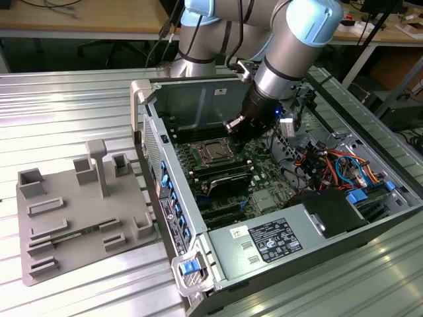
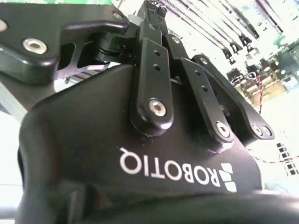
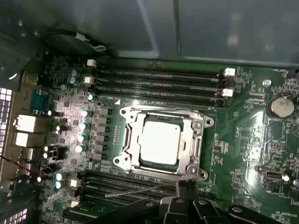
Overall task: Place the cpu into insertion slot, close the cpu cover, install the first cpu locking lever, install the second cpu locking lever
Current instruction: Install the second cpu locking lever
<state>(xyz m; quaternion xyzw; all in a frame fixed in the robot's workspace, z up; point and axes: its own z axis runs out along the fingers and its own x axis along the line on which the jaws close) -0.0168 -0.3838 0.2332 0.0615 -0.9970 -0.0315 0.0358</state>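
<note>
You can see the cpu [image 3: 159, 142] seated in the slot [image 3: 135, 161] with the cover [image 3: 191, 140] down over it; the levers look unlatched. The gripper [image 3: 180, 186] hovers beside the socket, jaws together, empty

Ribbed metal table [image 1: 79, 105]: computer case [image 1: 277, 244], grey fixture [image 1: 73, 218].

I see a grey fixture tray [image 1: 79, 218] on the desk [image 1: 59, 105], left of the open case [image 1: 198, 218].
</note>
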